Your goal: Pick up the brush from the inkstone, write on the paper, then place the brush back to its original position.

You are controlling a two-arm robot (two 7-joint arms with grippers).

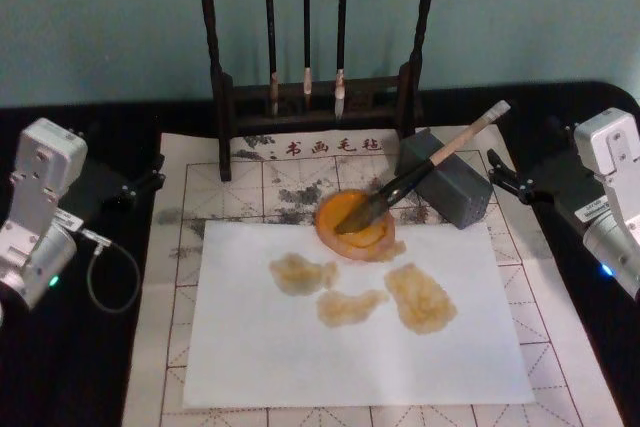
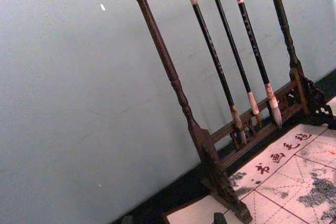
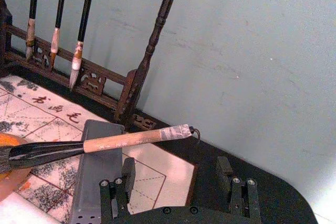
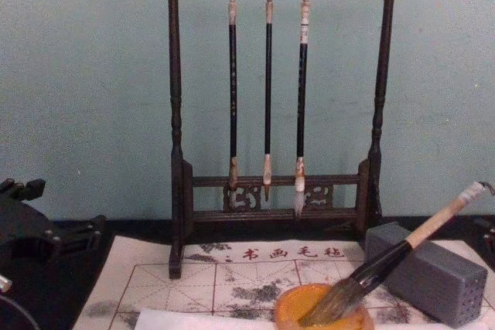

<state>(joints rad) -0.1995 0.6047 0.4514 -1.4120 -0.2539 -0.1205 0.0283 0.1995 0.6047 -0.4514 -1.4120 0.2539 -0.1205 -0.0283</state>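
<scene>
Head view: big brush [image 1: 425,172] sits with its bristles in the orange dish [image 1: 355,222]. Handle tilts up toward the far right and rests across the grey block [image 1: 447,187]. The pale handle end has a whitish wrap and a loop; there is print on the wrap, too small to read. The dish sits on the far edge of the white paper [image 1: 350,347], near its middle. Paper has four yellow-brown wet blotches [image 1: 425,297] just in front of the dish, no written strokes.

Under the paper is a gridded mat [image 1: 215,197] with grey ink smudges. Printed characters [image 1: 330,146] along its far edge read 书画毛毡, red in the left wrist view. The dark wooden rack [image 1: 213,67] stands on that far edge with three thin brushes [image 1: 306,27] hanging tip down. No brand visible anywhere.

Left gripper [image 1: 147,179] is off the mat's left side, well apart from the brush, fingers spread, holding nothing. Right gripper [image 1: 500,175] is off the mat's right side, near the grey block; in the right wrist view its fingers [image 3: 126,174] stand wide apart, empty, with the brush handle lying beyond them.
</scene>
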